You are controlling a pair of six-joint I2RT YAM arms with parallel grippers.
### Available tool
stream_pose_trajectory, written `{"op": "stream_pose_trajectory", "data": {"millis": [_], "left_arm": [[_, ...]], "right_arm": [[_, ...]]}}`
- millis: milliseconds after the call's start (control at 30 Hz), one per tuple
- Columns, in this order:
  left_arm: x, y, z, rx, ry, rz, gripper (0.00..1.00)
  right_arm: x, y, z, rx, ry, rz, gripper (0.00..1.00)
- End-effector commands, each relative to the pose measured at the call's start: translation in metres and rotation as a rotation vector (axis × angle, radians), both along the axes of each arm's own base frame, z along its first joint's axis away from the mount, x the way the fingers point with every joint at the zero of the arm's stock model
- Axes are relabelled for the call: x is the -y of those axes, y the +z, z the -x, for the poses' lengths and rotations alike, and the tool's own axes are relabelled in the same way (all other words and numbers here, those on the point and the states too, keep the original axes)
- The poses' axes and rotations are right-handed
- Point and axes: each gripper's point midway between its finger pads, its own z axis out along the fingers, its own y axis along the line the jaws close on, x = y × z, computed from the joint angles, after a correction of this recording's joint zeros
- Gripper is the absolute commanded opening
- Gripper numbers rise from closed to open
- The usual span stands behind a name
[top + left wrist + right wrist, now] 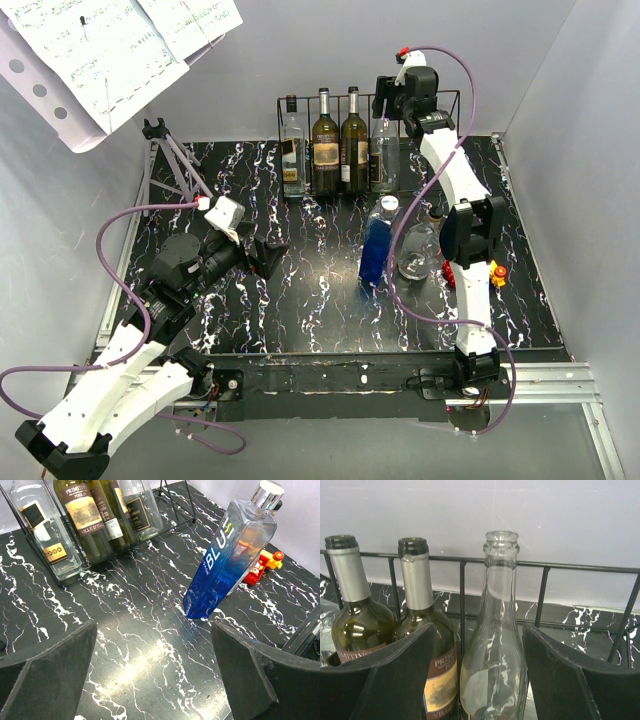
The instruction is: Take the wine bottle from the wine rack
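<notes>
My right fingers [395, 680], spread and gripping nothing, flank the upright clear wine bottle [495, 645], which stands dead ahead in the wine rack [570, 566] at the counter's [300, 300] far edge, while my wide-open left fingers [50, 680] hang well apart.

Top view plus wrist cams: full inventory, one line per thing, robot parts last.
black wire wine rack: 1, black, back edge of table
dark green glass wine bottles: 2, green, paper labels, middle of rack
clear square glass bottle: 1, clear, left end of rack
clear round uncapped glass bottle: 1, clear, in rack right of the wine bottles
blue-tinted bottle with silver cap: 1, blue, standing on table in front of rack
clear glass vessel: 1, clear, right of blue bottle, partly hidden
red-and-yellow toy: 1, table right side
sheet music: white, top left on stand
black marbled table: 1
left tool: open, over bare table
right tool: open, astride the uncapped bottle
</notes>
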Motion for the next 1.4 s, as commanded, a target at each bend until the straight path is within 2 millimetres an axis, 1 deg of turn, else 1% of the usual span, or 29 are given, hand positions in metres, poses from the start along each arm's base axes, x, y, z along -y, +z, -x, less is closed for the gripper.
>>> {"op": "stream_pose_trajectory", "data": {"millis": [0,200,333,367,567,767,933,1067,1167,1267,1367], "left_arm": [[0.0,0.002,0.001,0.008,-0.003,-0.004,0.98],[0.0,0.002,0.0,0.009,-0.001,-0.005,0.98],[0.001,0.001,-0.001,0.005,-0.001,-0.007,0.98],[0.001,0.0,0.0,0.003,-0.003,-0.008,0.98],[0.001,0.0,-0.001,0.001,-0.003,-0.01,0.98],[0.001,-0.001,-0.002,-0.002,-0.001,-0.011,0.98],[0.002,-0.002,-0.002,-0.004,-0.001,-0.013,0.98],[0.002,-0.002,-0.003,-0.005,0.0,-0.014,0.98],[0.001,-0.002,-0.002,-0.005,0.002,-0.012,0.98],[0.002,-0.002,-0.003,-0.004,0.0,-0.015,0.98],[0.001,-0.002,-0.003,-0.003,0.003,-0.015,0.98]], "right_arm": [[0.0,0.035,-0.017,0.133,-0.013,-0.045,0.76],[-0.002,0.015,-0.026,0.115,-0.01,-0.036,0.72],[0.002,0.011,-0.031,0.123,-0.025,-0.039,0.7],[0.002,0.013,-0.031,0.129,-0.025,-0.04,0.7],[-0.001,0.002,-0.036,0.121,-0.011,-0.042,0.68],[-0.001,-0.002,-0.039,0.126,-0.016,-0.036,0.67],[-0.001,-0.009,-0.042,0.121,-0.013,-0.03,0.67],[0.0,-0.013,-0.043,0.118,-0.022,-0.022,0.67],[0.0,-0.009,-0.043,0.131,-0.018,-0.027,0.65],[-0.001,-0.009,-0.044,0.136,-0.013,-0.026,0.61],[0.0,-0.007,-0.043,0.139,-0.016,-0.021,0.61]]}}
